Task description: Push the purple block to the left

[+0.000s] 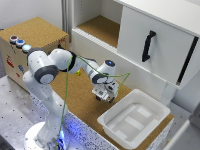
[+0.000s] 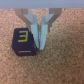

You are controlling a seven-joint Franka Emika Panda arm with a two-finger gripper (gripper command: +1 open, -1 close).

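Note:
The purple block (image 2: 23, 43) is a small dark cube with yellow markings, lying on the cork table top (image 2: 60, 65). My gripper (image 2: 40, 44) is shut with nothing between its fingers, and the fingertips stand right against one side of the block. In the exterior view the gripper (image 1: 104, 96) is low over the cork surface in the middle of the table. The block shows there only as a dark spot (image 1: 98, 98) at the fingertips, on the side toward the exterior view's left.
A white plastic tray (image 1: 150, 107) lies on the table to the exterior view's right of the gripper. A small yellow piece (image 1: 78, 73) lies behind the arm. A white cabinet with a black handle (image 1: 148, 46) stands behind, and a cork box with buttons (image 1: 35, 30) at the left.

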